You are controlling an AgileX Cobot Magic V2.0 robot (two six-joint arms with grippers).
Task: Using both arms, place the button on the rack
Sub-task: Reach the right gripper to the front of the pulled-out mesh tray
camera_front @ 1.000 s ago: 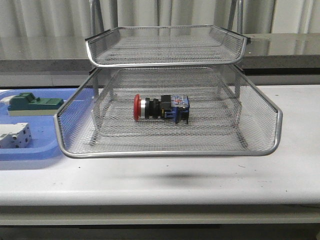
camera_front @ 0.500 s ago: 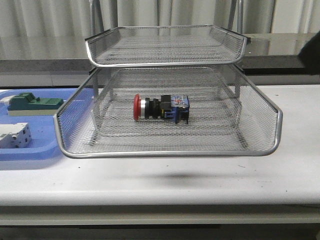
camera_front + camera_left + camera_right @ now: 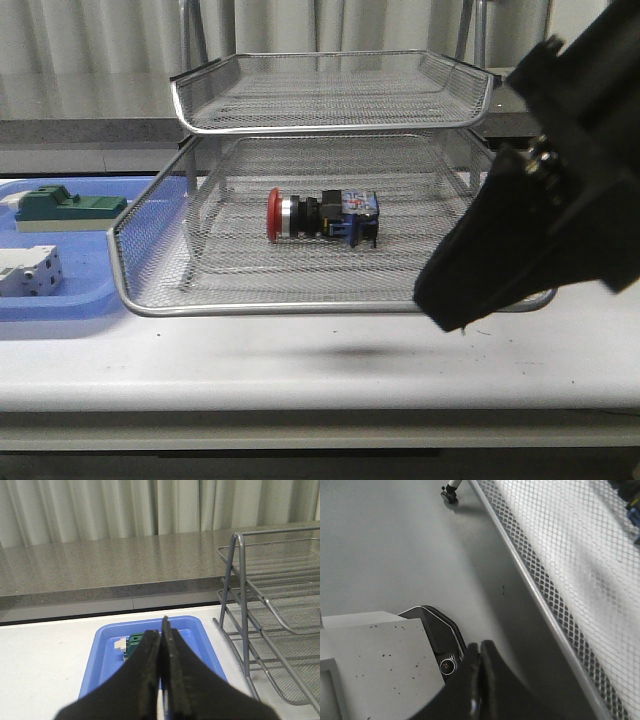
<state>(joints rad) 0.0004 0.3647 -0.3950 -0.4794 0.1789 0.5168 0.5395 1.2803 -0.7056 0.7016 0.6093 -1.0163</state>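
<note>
The button (image 3: 320, 216), with its red cap to the left and its blue block to the right, lies on its side in the middle of the lower mesh tray of the rack (image 3: 300, 309). My right arm (image 3: 545, 215) fills the right of the front view, dark and close, in front of the rack's right corner. Its gripper (image 3: 480, 647) is shut and empty beside the rack's front rim (image 3: 540, 605). My left gripper (image 3: 161, 630) is shut and empty above the blue tray (image 3: 107, 650), left of the rack's frame (image 3: 240, 580). It does not show in the front view.
The blue tray (image 3: 90, 290) at the left holds a green block (image 3: 65, 205) and a white-grey terminal block (image 3: 28, 270). The green block also shows in the left wrist view (image 3: 134, 644). A grey ledge and curtains stand behind the white table.
My right arm has swung into the front view from the right and now covers the rack's right front corner. The button and the rack have not moved.
</note>
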